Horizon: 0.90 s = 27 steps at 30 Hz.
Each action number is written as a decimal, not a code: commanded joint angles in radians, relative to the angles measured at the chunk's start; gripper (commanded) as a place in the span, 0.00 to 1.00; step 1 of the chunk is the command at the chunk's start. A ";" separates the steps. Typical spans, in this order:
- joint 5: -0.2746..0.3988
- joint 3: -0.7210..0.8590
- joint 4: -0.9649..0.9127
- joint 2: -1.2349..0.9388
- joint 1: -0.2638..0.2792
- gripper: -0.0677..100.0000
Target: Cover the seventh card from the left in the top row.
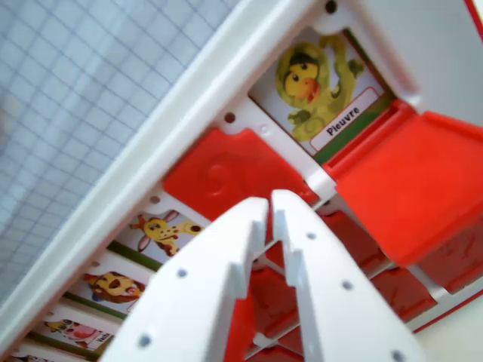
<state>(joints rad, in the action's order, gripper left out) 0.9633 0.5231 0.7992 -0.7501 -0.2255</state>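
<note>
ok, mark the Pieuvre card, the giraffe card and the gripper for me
Pieuvre card (321,87): wrist view, on the yellow octopus picture.
Giraffe card (162,232): wrist view, on the animal's body.
Gripper (270,207): wrist view, between the two white fingertips, which are nearly touching.

White tool, red flaps, yellow duck card, white frame, grey gridded mat
</note>
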 commanded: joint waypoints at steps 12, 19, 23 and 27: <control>0.253 -0.083 0.055 -0.222 0.003 0.00; 0.508 0.003 0.293 -0.537 -0.031 0.00; 0.594 0.028 0.468 -0.699 -0.003 0.00; 0.612 0.075 0.578 -0.833 0.064 0.00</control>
<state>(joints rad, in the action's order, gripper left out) 1.5463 0.5998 1.3085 -1.3591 -0.2163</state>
